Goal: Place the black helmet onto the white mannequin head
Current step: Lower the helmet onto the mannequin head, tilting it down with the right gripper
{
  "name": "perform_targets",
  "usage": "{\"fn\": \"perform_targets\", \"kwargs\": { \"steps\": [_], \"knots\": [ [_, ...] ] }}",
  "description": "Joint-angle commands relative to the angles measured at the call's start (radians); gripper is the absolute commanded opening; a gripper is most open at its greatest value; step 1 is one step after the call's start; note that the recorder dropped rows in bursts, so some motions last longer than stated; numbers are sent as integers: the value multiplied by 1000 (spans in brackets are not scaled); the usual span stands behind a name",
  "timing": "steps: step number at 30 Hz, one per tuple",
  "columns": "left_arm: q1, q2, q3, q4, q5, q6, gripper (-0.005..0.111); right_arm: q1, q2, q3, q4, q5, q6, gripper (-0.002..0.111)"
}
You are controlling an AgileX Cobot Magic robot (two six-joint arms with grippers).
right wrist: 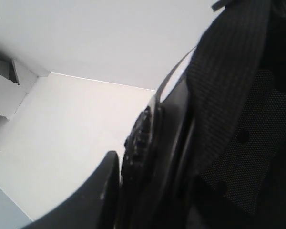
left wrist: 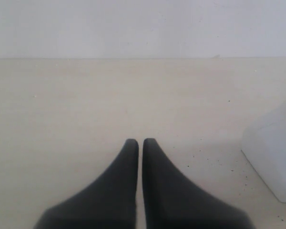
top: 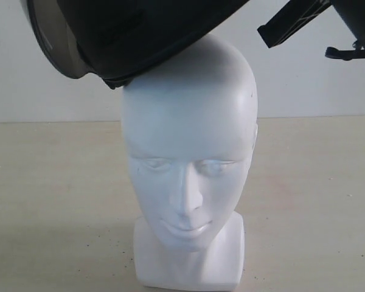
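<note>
The white mannequin head stands upright on the table, facing the exterior camera. The black helmet hangs tilted over its crown, rim touching the top of the head, its tinted visor at the upper left. In the right wrist view, one finger of my right gripper presses against the helmet's rim, beside the strap and padded lining; the other finger is hidden. My left gripper is shut and holds nothing, raised over the table away from the head.
The beige table runs back to a plain white wall. Part of the right arm shows at the exterior view's top right.
</note>
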Motion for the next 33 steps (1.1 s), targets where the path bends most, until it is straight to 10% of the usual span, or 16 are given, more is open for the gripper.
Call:
{"fn": "perform_targets", "kwargs": {
  "steps": [1, 33],
  "knots": [
    [-4, -2, 3, -2, 1, 4, 4, -10, -11, 5, -12, 7, -37, 0],
    [-4, -2, 3, -2, 1, 4, 4, -10, -11, 156, 65, -1, -105, 0]
  ]
}}
